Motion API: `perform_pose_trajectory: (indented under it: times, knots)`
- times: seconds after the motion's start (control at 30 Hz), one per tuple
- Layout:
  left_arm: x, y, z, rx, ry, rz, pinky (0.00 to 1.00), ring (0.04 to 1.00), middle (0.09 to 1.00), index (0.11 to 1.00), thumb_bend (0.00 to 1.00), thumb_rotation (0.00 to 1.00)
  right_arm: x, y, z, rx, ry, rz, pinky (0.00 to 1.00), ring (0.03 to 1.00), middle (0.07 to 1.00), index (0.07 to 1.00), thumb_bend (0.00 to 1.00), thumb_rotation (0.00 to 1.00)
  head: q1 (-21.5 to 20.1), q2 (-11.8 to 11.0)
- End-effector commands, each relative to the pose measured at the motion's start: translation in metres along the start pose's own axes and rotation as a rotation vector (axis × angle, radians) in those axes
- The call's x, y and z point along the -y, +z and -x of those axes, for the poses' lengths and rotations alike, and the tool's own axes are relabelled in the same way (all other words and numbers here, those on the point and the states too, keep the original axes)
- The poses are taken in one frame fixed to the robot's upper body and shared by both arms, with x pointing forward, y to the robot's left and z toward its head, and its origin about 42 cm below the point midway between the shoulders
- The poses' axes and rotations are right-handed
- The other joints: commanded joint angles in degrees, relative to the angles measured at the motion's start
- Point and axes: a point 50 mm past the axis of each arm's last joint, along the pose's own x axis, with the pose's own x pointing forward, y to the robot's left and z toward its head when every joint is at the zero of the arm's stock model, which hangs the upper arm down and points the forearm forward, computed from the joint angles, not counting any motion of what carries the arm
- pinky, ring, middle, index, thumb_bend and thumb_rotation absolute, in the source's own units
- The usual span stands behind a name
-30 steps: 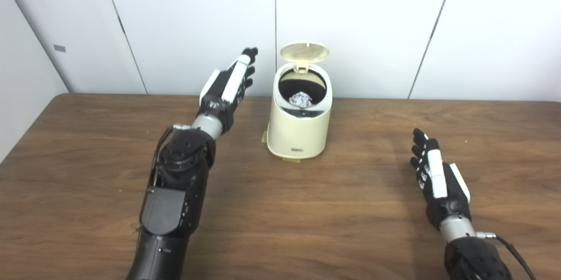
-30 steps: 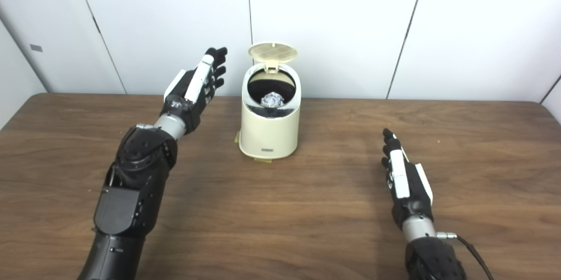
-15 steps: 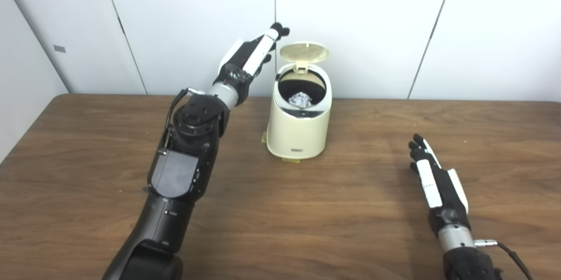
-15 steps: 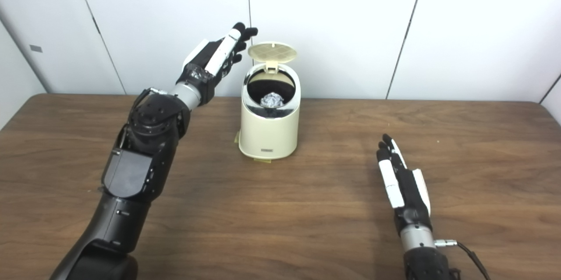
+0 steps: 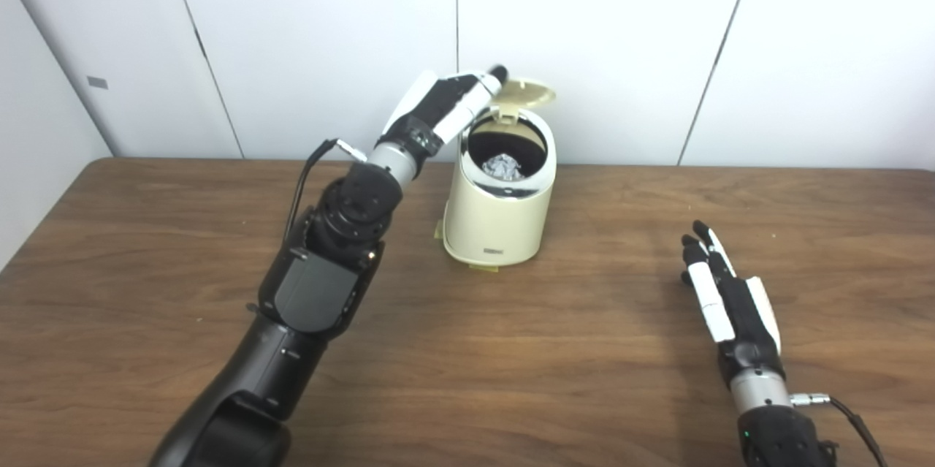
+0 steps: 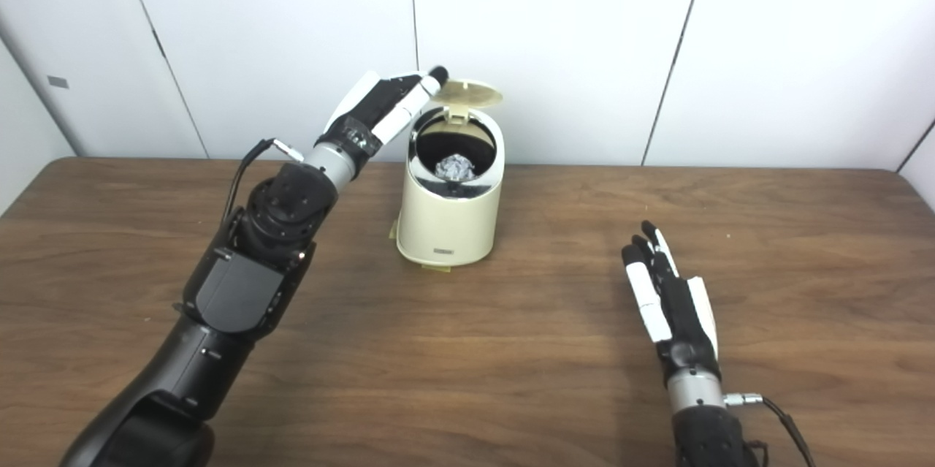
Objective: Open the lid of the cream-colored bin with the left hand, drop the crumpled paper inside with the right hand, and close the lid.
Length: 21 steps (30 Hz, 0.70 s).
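Note:
The cream-colored bin (image 5: 497, 211) stands at the back middle of the wooden table (image 5: 511, 365). Its round lid (image 5: 527, 92) is up on its rear hinge, standing behind the clear opening. A crumpled ball of paper (image 5: 504, 166) lies inside the dark opening. My left hand (image 5: 445, 101) is raised beside the bin's upper left, fingers stretched out flat, fingertips (image 5: 497, 73) at the lid's left edge, holding nothing. My right hand (image 5: 723, 299) rests low over the table at the right, open and flat, holding nothing.
White wall panels (image 5: 621, 36) stand right behind the bin. Bits of yellow tape (image 5: 482, 267) show under the bin's base. Bare wood lies between the bin and my right hand.
My left hand rose and swung right from beside the bin to the lid's edge. The lid has shifted slightly. My right hand drew back slightly and settled.

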Motion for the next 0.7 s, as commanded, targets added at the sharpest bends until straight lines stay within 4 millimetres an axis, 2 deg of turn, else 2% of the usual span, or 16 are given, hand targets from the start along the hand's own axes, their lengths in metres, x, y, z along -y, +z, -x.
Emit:
perform_pose_trajectory:
  times: [0.0, 0.07, 0.2, 0.37, 0.5, 0.57, 0.67]
  knots:
    - [-0.02, 0.029, -0.004, 0.133, 0.055, -0.147, 0.88, 0.993, 0.956, 0.695, 0.59, 0.95, -0.001, 0.004, -0.004, 0.006, 0.002, 0.024, 0.86, 0.916, 0.928, 0.971, 0.6, 1.0, -0.23, 0.22]
    - [-0.02, 0.029, -0.002, 0.152, 0.049, -0.232, 0.84, 0.99, 0.957, 0.688, 0.64, 0.95, -0.002, 0.003, -0.004, 0.007, -0.002, 0.039, 0.84, 0.909, 0.928, 0.972, 0.58, 1.0, -0.29, 0.29]
    - [-0.019, 0.032, 0.001, 0.203, 0.058, -0.396, 0.79, 0.963, 0.933, 0.664, 0.67, 0.97, -0.001, 0.0, -0.004, 0.005, -0.003, 0.057, 0.84, 0.915, 0.934, 0.975, 0.6, 1.0, -0.28, 0.73]
    - [-0.019, 0.036, 0.005, 0.277, 0.078, -0.622, 0.84, 0.944, 0.9, 0.63, 0.63, 0.99, -0.002, -0.001, -0.002, 0.007, 0.0, 0.075, 0.8, 0.905, 0.932, 0.981, 0.59, 1.0, -0.1, 1.19]
    - [-0.016, 0.039, 0.009, 0.347, 0.086, -0.806, 0.9, 0.948, 0.886, 0.624, 0.62, 0.98, -0.004, 0.0, -0.001, 0.012, 0.009, 0.083, 0.82, 0.91, 0.934, 0.983, 0.62, 1.0, -0.09, 1.37]
    - [-0.015, 0.039, 0.009, 0.364, 0.078, -0.851, 0.94, 0.968, 0.895, 0.612, 0.64, 1.0, -0.004, 0.001, -0.001, 0.014, 0.011, 0.086, 0.83, 0.909, 0.933, 0.984, 0.63, 1.0, -0.11, 1.43]
    - [-0.014, 0.036, 0.01, 0.4, 0.074, -0.907, 0.93, 0.96, 0.891, 0.597, 0.64, 0.99, -0.004, 0.002, -0.002, 0.018, 0.007, 0.092, 0.85, 0.91, 0.932, 0.986, 0.64, 1.0, -0.11, 1.43]
